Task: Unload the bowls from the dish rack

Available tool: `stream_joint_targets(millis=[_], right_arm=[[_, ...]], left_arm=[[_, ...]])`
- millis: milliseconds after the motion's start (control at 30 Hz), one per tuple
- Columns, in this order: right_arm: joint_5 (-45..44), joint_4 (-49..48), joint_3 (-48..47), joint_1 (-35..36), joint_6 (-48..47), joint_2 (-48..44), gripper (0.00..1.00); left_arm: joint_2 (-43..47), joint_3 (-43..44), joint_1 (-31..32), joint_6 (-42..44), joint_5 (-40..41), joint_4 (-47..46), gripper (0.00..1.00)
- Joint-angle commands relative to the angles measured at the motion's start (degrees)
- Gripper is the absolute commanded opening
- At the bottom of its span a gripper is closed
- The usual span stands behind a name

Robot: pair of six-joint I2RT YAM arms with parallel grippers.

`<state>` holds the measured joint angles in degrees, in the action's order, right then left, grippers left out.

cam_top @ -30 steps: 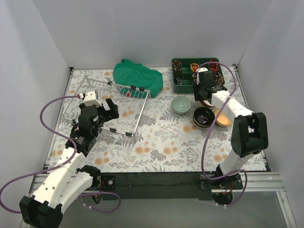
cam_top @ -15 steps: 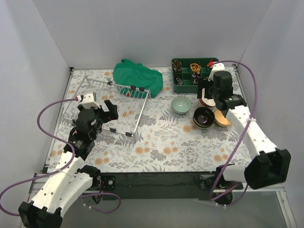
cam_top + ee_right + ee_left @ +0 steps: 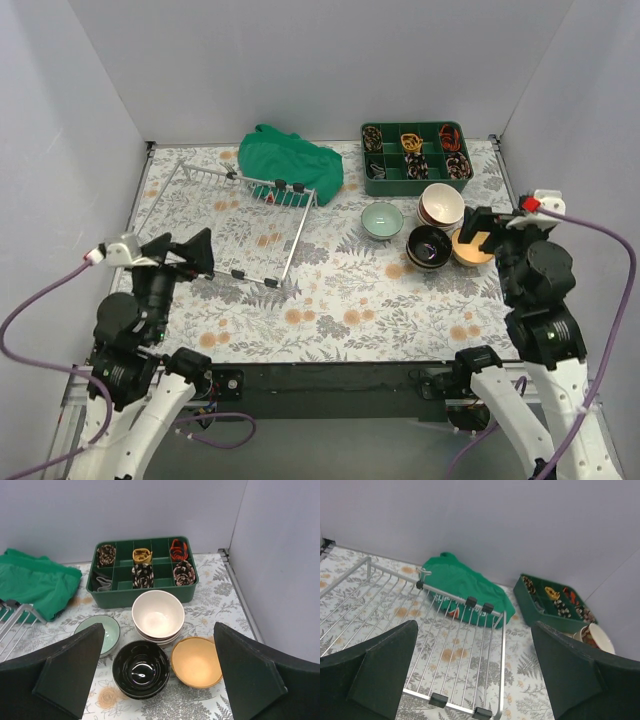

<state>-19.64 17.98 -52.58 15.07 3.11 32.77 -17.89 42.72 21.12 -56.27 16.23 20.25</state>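
Note:
The dish rack [image 3: 225, 222] is a flat silver wire frame on the left of the floral mat, and no bowl shows in it [image 3: 445, 630]. Several bowls sit in a group on the right: a pale green one [image 3: 383, 220], a cream stack [image 3: 441, 206], a black one [image 3: 430, 246] and a tan one [image 3: 470, 248]. My right gripper [image 3: 492, 228] hovers open above and just near of them, holding nothing [image 3: 160, 680]. My left gripper [image 3: 182, 252] is open and empty above the rack's near left corner [image 3: 477, 680].
A green compartment tray [image 3: 415, 158] of small items stands at the back right. A crumpled green cloth [image 3: 290, 160] lies behind the rack's far edge. White walls close in the mat on three sides.
My right gripper opened, let go at the cream stack and rose away to the right. My left arm pulled back from the rack toward the near left, still open.

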Motion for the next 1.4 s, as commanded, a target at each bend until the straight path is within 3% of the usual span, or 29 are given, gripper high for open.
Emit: stream_joint_targets(millis=[0,267,400,667,1367], right_arm=[[-1.98,0.04,5.63,-0.13,-1.09,-9.18,0.99],[-1.19,0.30,17.33,-0.13,-2.41,-28.18,0.98],[0.90,-0.13,20.84,-0.13,-2.93,-33.99,0.99],[2.94,-1.89,24.54,-0.04,-2.94,-38.12,0.99],[1.45,-2.86,25.33,-0.04,-2.94,-39.54,0.99]], left_arm=[[7.42,1.58,0.14,-1.47,4.06,6.73,0.98],[21.82,-3.95,0.06,-1.30,7.85,6.30,0.98],[23.17,-6.85,0.14,-1.83,7.86,6.11,0.98],[23.78,-11.95,0.14,-1.91,3.46,3.31,0.98],[23.78,-15.21,-1.00,-0.24,5.13,0.32,0.98]])
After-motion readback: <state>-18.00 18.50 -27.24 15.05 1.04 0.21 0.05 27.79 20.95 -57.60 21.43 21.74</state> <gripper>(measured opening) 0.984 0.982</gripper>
